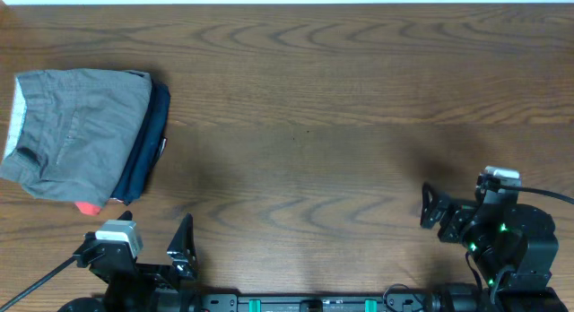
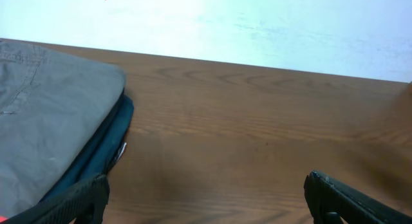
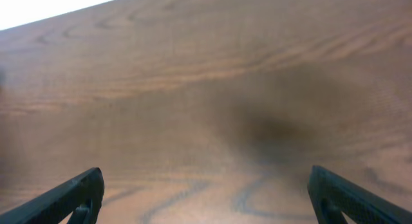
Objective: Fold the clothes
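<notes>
Overhead, grey shorts lay folded on dark wood-grain worktop, pale wall beyond them; left jaws and right jaws stood wide apart, empty.

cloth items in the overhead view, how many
3, stacked at the left: grey shorts on top, a navy garment under them, a red cloth peeking from the near edge. More may be hidden underneath.
</notes>
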